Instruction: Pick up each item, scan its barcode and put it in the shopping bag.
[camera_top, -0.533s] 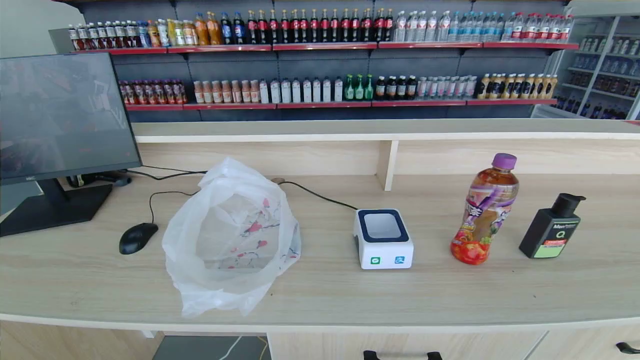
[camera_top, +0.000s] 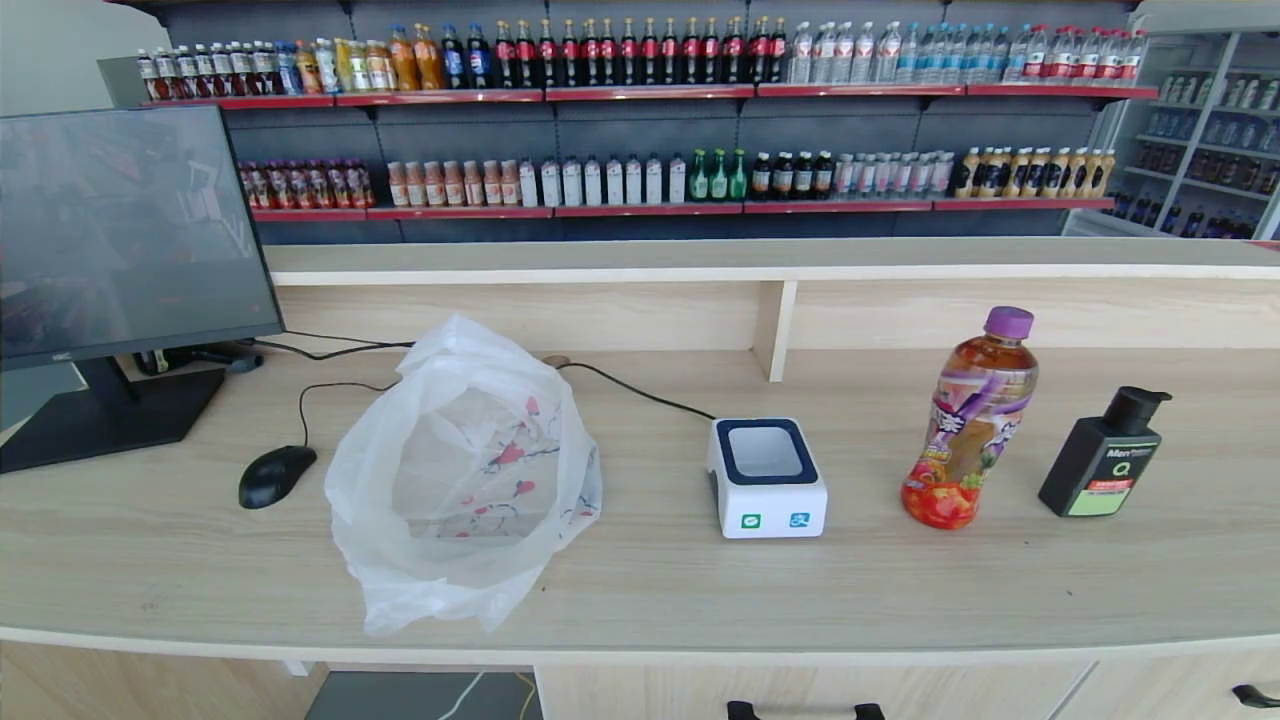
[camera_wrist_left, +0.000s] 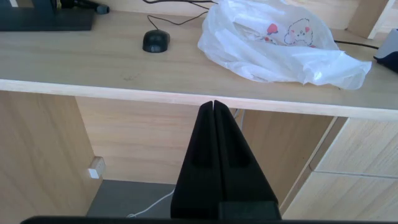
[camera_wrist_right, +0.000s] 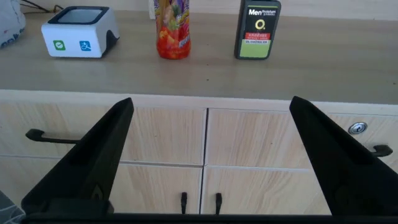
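Right gripper (camera_wrist_right: 210, 109) spread wide, left gripper (camera_wrist_left: 213, 109) pinched shut on nothing, both above counter (camera_top: 700, 590) height. Juice bottle (camera_top: 968, 420) and pump bottle (camera_top: 1100, 455) stand right of the scanner (camera_top: 766, 478), bag (camera_top: 465, 470) left. Risks: clipping the tall bottle tips it; the limp bag mouth folds shut.

scanner (camera_top: 766, 478) / drink bottle (camera_top: 968, 420): open counter (camera_top: 640, 570) between | pump bottle (camera_top: 1100, 455): near drink bottle

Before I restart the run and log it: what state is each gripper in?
Left gripper: closed, holding nothing.
Right gripper: open, holding nothing.
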